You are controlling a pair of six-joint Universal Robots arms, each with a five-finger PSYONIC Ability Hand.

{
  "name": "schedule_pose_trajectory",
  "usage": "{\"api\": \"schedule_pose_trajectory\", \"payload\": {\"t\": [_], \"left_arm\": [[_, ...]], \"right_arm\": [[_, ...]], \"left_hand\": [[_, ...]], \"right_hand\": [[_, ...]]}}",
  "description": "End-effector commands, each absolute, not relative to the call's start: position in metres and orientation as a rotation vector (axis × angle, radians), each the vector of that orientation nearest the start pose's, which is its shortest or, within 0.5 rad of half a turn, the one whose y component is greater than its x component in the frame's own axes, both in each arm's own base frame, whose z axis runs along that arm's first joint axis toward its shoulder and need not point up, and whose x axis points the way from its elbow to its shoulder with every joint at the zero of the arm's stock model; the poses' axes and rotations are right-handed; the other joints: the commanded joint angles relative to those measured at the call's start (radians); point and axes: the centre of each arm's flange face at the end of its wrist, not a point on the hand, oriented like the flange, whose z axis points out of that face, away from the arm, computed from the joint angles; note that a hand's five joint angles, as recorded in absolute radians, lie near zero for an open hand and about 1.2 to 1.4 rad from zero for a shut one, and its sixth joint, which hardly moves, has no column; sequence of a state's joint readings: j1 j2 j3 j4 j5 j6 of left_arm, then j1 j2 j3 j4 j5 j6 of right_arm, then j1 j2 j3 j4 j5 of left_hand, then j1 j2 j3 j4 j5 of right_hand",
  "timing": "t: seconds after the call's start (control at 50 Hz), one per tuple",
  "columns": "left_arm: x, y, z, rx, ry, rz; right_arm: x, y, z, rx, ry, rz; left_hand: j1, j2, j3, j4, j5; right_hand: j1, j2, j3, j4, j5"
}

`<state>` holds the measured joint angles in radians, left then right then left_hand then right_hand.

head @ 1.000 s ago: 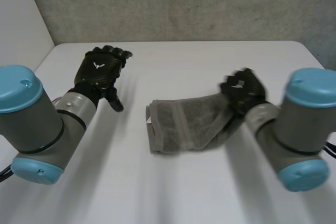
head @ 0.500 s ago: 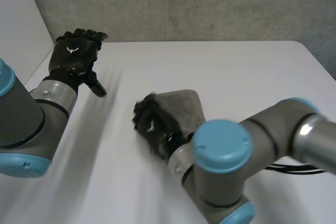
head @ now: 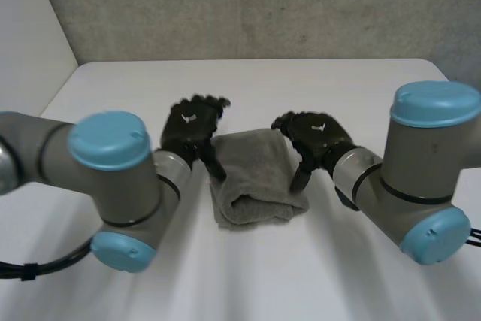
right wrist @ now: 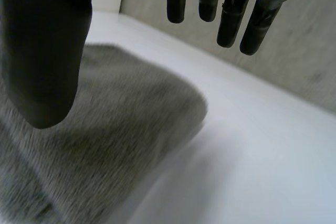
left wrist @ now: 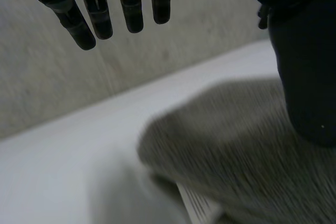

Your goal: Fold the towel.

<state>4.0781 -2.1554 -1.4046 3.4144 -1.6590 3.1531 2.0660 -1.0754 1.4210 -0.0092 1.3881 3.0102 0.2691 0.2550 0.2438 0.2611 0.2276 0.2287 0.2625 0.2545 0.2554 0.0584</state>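
Note:
A grey towel (head: pixel 255 174) lies folded into a small thick bundle in the middle of the white table (head: pixel 255 84). My left hand (head: pixel 192 124) hovers at the towel's left edge, open, fingers straight, holding nothing. My right hand (head: pixel 316 135) hovers at the towel's right edge, also open and empty. In the left wrist view the towel (left wrist: pixel 231 140) lies under the palm, the straight fingers (left wrist: pixel 102 14) above the table beyond it, the thumb (left wrist: pixel 307 66) over the cloth. In the right wrist view the towel (right wrist: pixel 105 145) lies below the thumb (right wrist: pixel 44 51), with the fingers (right wrist: pixel 231 11) spread above bare table.
A grey wall (head: pixel 255 5) rises behind the table's far edge. A white panel (head: pixel 30 43) stands at the far left. Bare tabletop surrounds the towel on all sides.
My right hand carried the towel's right end over to the left, let go and drew back to the right edge. My left hand came in from the far left to the towel's left edge.

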Motion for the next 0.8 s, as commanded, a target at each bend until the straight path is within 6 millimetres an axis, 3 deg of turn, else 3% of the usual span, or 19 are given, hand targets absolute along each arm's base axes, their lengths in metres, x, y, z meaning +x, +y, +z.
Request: {"api": "schedule_pose_trajectory", "payload": {"t": [0.02, 0.16, 0.26, 0.3, 0.32, 0.36, 0.38, 0.42, 0.44, 0.46, 0.48, 0.52, 0.54, 0.58, 0.64, 0.8], "left_arm": [[-0.349, -0.249, 0.125, 0.817, 2.641, -2.023], [-0.35, -0.247, 0.12, 0.834, 2.651, -2.001], [-0.35, -0.247, 0.134, 0.821, 2.631, -2.045], [-0.348, -0.246, 0.159, 0.804, 2.601, -2.108], [-0.348, -0.246, 0.159, 0.803, 2.601, -2.108], [-0.343, -0.244, 0.185, 0.776, 2.568, -2.17], [-0.343, -0.244, 0.185, 0.776, 2.568, -2.17], [-0.336, -0.242, 0.217, 0.738, 2.519, -2.255], [-0.336, -0.242, 0.217, 0.738, 2.518, -2.255], [-0.33, -0.242, 0.232, 0.707, 2.497, -2.287], [-0.33, -0.242, 0.233, 0.707, 2.496, -2.287], [-0.314, -0.244, 0.262, 0.641, 2.449, -2.335], [-0.314, -0.244, 0.262, 0.641, 2.449, -2.335], [-0.293, -0.246, 0.29, 0.561, 2.408, -2.361], [-0.276, -0.247, 0.307, 0.496, 2.375, -2.373], [-0.265, -0.238, 0.313, 0.476, 2.369, -2.364]], "right_arm": [[0.314, -0.265, 0.145, -0.886, 2.222, -1.421], [0.317, -0.269, 0.136, -0.909, 2.233, -1.412], [0.318, -0.27, 0.145, -0.953, 2.206, -1.459], [0.316, -0.271, 0.179, -0.952, 2.142, -1.574], [0.316, -0.271, 0.179, -0.952, 2.142, -1.575], [0.31, -0.268, 0.221, -0.923, 2.056, -1.704], [0.31, -0.268, 0.221, -0.923, 2.055, -1.705], [0.296, -0.271, 0.258, -0.854, 2.004, -1.827], [0.296, -0.271, 0.258, -0.853, 2.004, -1.828], [0.288, -0.271, 0.276, -0.816, 1.98, -1.894], [0.288, -0.271, 0.277, -0.816, 1.98, -1.895], [0.271, -0.269, 0.307, -0.724, 1.957, -2.015], [0.271, -0.269, 0.307, -0.723, 1.957, -2.015], [0.254, -0.269, 0.323, -0.648, 1.985, -2.092], [0.243, -0.269, 0.327, -0.616, 2.038, -2.098], [0.237, -0.269, 0.322, -0.616, 2.103, -2.064]], "left_hand": [[-0.056, -0.042, -0.03, -0.048, -0.189], [-0.056, -0.042, -0.03, -0.048, -0.189], [-0.056, -0.042, -0.03, -0.048, -0.189], [-0.058, -0.044, -0.033, -0.051, -0.192], [-0.059, -0.044, -0.033, -0.051, -0.192], [-0.064, -0.05, -0.039, -0.056, -0.197], [-0.064, -0.05, -0.039, -0.056, -0.197], [-0.067, -0.053, -0.042, -0.059, -0.2], [-0.067, -0.053, -0.042, -0.059, -0.2], [-0.067, -0.053, -0.042, -0.059, -0.2], [-0.067, -0.053, -0.042, -0.059, -0.2], [-0.067, -0.053, -0.042, -0.059, -0.2], [-0.067, -0.053, -0.042, -0.059, -0.2], [-0.067, -0.053, -0.042, -0.059, -0.2], [-0.07, -0.056, -0.045, -0.062, -0.203], [-0.073, -0.059, -0.048, -0.065, -0.206]], "right_hand": [[-0.054, -0.088, -0.08, -0.081, -0.058], [-0.054, -0.088, -0.08, -0.081, -0.058], [-0.054, -0.088, -0.08, -0.081, -0.058], [-0.054, -0.088, -0.08, -0.081, -0.058], [-0.054, -0.088, -0.08, -0.081, -0.058], [-0.054, -0.088, -0.08, -0.081, -0.058], [-0.054, -0.088, -0.08, -0.081, -0.058], [-0.054, -0.088, -0.08, -0.081, -0.058], [-0.054, -0.088, -0.08, -0.081, -0.058], [-0.054, -0.088, -0.08, -0.081, -0.058], [-0.054, -0.088, -0.08, -0.081, -0.058], [-0.054, -0.088, -0.08, -0.081, -0.058], [-0.054, -0.088, -0.08, -0.081, -0.058], [-0.054, -0.088, -0.08, -0.081, -0.058], [-0.054, -0.088, -0.08, -0.081, -0.058], [-0.054, -0.088, -0.08, -0.081, -0.058]]}}
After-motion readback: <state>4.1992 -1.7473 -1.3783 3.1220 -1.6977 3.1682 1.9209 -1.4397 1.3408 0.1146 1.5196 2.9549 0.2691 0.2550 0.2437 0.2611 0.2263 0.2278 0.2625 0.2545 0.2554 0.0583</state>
